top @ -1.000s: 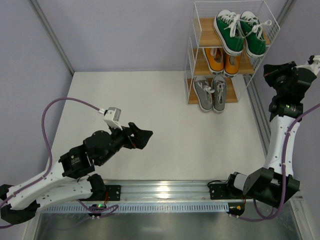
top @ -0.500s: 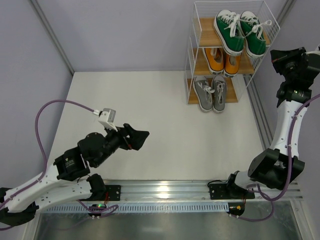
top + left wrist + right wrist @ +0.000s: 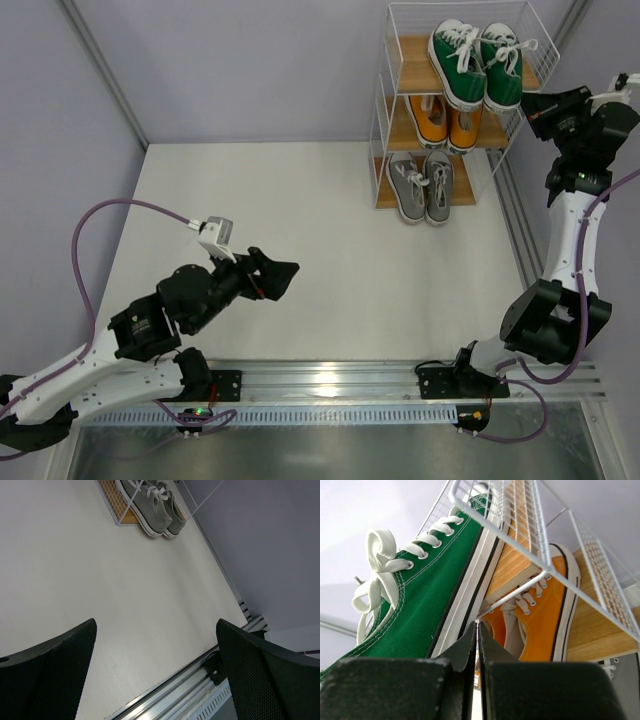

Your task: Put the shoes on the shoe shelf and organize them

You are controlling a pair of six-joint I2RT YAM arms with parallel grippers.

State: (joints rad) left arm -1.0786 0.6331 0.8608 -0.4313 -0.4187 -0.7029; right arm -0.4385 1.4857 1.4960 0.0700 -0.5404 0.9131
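The shoe shelf (image 3: 384, 128) stands at the table's back right. A green pair (image 3: 478, 62) lies on its top board, an orange pair (image 3: 447, 122) on the middle one, and a grey pair (image 3: 422, 185) on the bottom. My right gripper (image 3: 529, 107) is shut and empty. Its tips (image 3: 478, 625) are at the white sole of the right green shoe (image 3: 415, 595), by the shelf's front wire (image 3: 520, 592) and above an orange shoe (image 3: 540, 625). My left gripper (image 3: 285, 274) hangs open over the table, far from the shelf. Its wrist view shows the grey pair (image 3: 152, 507) beyond the gripper (image 3: 155, 630).
A metal rail (image 3: 330, 380) with both arm bases runs along the table's near edge. A purple cable (image 3: 130, 210) loops off the left arm. Grey walls close in the table on the left, back and right.
My right gripper has swung up and in against the top tier's right side. The right green shoe now lies straighter beside its mate. My left arm drew back slightly.
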